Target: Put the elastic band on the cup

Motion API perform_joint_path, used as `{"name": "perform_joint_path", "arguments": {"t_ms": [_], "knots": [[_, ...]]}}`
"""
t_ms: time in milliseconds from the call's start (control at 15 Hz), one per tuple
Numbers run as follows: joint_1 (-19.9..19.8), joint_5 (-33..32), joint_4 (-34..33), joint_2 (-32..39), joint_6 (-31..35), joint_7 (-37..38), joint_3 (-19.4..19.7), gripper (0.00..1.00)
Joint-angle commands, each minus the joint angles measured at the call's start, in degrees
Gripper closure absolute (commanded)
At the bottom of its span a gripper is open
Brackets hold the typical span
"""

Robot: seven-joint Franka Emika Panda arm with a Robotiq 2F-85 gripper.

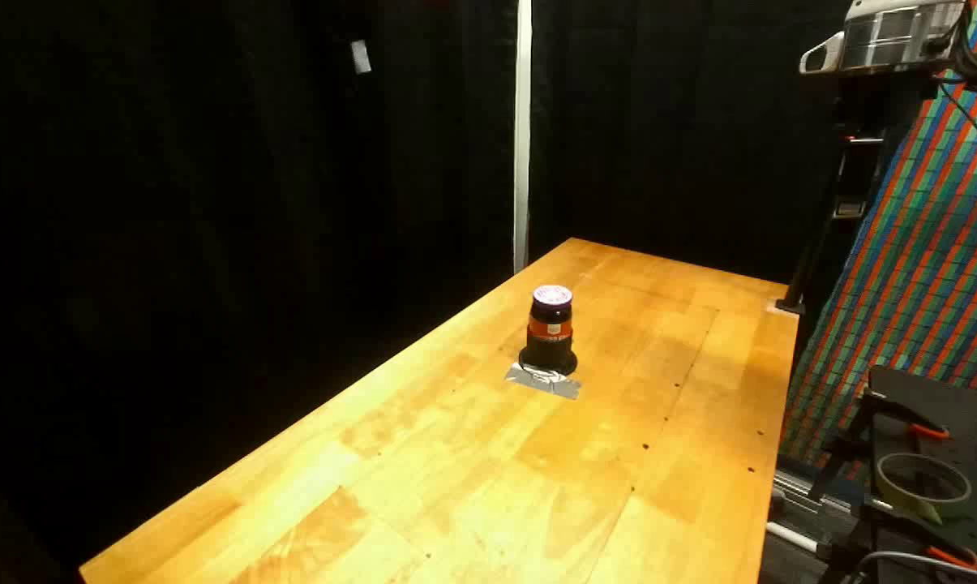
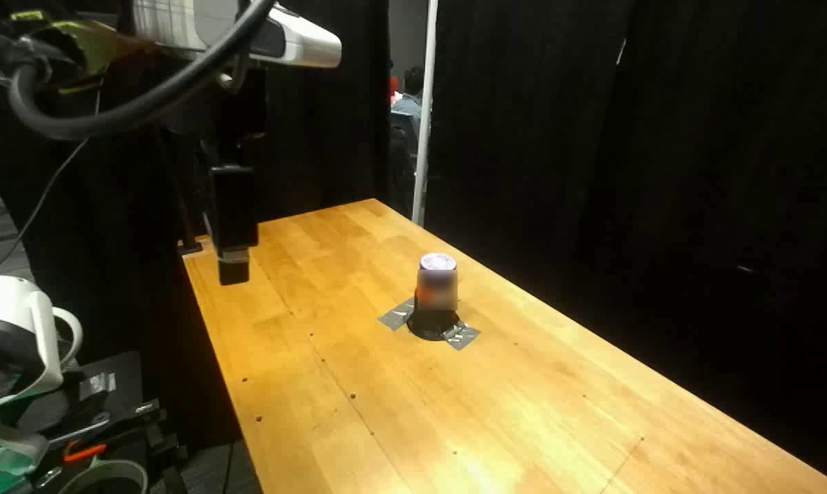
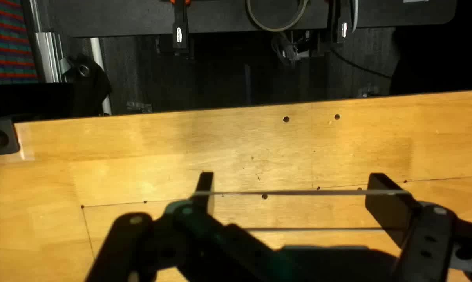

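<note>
1. Clearly, our gripper (image 3: 294,201) stands wide, well apart from the cup (image 1: 550,332), with the elastic band (image 3: 290,192) stretched around both fingers (image 3: 390,211).
2. Only tension seems to secure the elastic band; should we narrow the gripper too soon, it could slacken and drop well short of the cup.
3. We have the cup upright on the worktop (image 1: 472,462), apparently fixed by silver tape (image 1: 546,383) at its base, so we judge it would hardly yield if a finger struck it.
4. The wrist view does not show the cup, so we would likely aim from the exterior views; an off-centre descent could snag the elastic band on the cup's upper edge.
5. Beside the cup's base, the silver tape might catch the elastic band if we lowered too far.
</note>
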State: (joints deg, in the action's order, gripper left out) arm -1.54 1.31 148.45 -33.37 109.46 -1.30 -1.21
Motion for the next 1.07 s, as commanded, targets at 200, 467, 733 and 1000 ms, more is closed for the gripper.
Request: {"name": "perform_joint_path", "arguments": {"t_ms": [200,467,733,1000], "knots": [[0.62,-0.31,-0.16,-0.01,-0.08,0.27,0.57,0.0],[0.58,-1.2,-1.57,2.28,2.35,0.31,0.05,0.0],[1.28,-1.45,-7.87,11.25,9.86,-1.8,0.17,0.0],[2.3,-0.51,-19.19,23.69,11.89,-3.63,0.18,0.0]]}}
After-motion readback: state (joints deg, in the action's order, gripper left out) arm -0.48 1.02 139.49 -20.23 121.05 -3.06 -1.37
